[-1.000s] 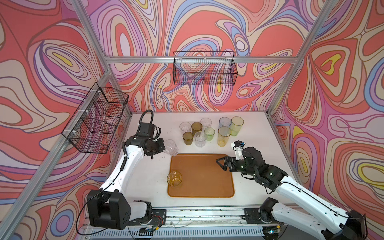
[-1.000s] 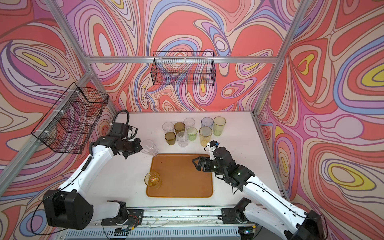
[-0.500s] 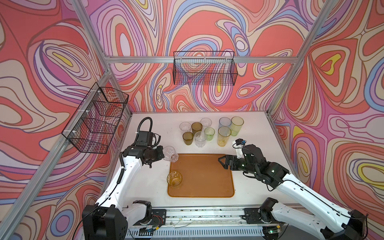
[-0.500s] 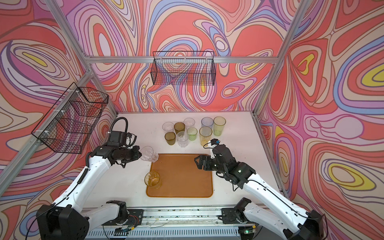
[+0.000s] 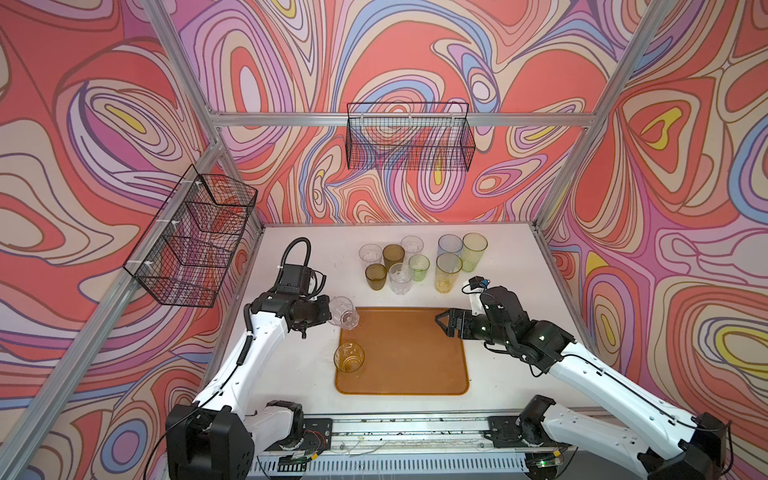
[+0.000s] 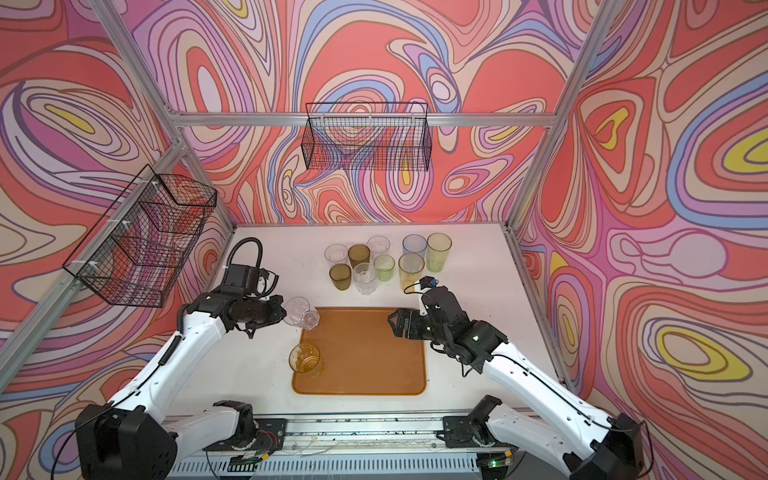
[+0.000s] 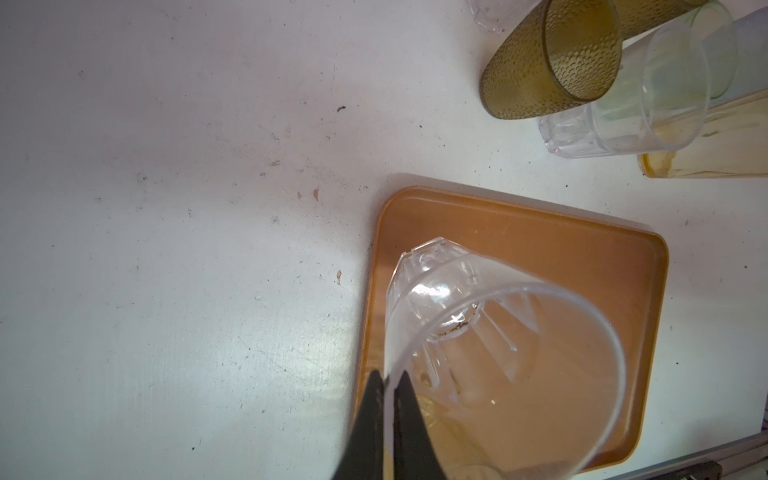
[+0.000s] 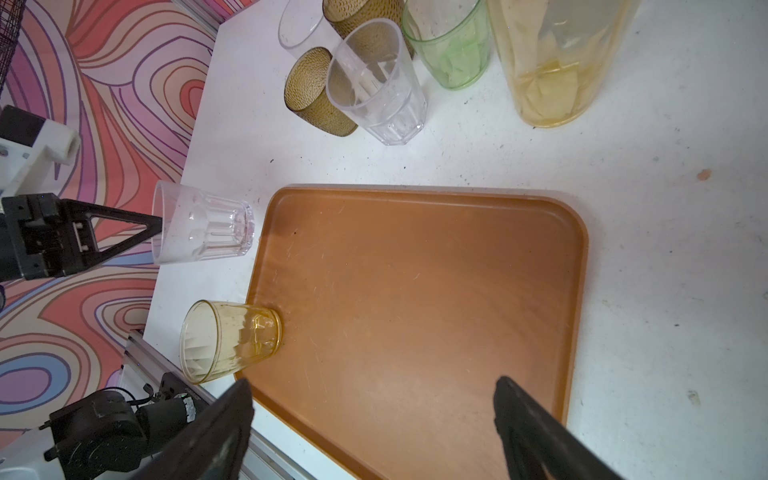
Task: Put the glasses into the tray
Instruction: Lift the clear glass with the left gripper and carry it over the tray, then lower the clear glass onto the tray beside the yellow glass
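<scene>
Left wrist view: clear glass brought to the tray corner

The left gripper (image 7: 388, 376) is seen clamped on the rim wall of a clear faceted glass (image 7: 478, 332), one finger inside, one outside. The glass is held tilted, base first, at the far left corner of the tray (image 7: 582, 257). Within the last second it has been carried there from the bare table, so a second placement is judged near. An amber glass (image 5: 349, 357) is already stood in the tray. The right gripper (image 5: 443, 326) is held wide and empty over the opposite edge. Nine glasses (image 5: 401, 276) are left behind the tray.
</scene>
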`<state>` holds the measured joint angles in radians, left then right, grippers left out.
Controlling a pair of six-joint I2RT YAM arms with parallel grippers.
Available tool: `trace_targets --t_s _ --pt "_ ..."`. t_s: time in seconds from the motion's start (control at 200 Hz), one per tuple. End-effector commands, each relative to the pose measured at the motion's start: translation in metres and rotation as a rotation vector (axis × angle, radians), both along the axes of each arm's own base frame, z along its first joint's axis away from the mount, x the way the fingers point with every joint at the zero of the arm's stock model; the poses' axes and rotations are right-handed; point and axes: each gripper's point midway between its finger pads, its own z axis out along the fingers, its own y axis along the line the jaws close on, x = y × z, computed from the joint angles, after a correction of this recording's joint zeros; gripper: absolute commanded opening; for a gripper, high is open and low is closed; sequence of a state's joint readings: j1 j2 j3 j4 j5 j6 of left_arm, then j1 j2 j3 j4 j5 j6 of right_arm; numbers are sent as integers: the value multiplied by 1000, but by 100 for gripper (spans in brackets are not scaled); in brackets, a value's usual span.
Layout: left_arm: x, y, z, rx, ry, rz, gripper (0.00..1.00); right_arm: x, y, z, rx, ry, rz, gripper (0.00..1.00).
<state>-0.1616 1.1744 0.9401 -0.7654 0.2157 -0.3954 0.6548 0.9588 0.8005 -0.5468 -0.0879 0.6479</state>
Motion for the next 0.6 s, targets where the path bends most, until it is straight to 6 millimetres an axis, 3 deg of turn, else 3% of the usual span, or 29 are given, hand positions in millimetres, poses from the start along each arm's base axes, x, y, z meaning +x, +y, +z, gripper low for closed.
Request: trace_targets --t_s 0.0,0.596 --pt "-5 -4 -5 54 18 -32 0 5 -1 5 -1 -15 -21 93" --pt "-15 -18 -29 124 114 -105 0 6 1 -7 0 10 -21 92"
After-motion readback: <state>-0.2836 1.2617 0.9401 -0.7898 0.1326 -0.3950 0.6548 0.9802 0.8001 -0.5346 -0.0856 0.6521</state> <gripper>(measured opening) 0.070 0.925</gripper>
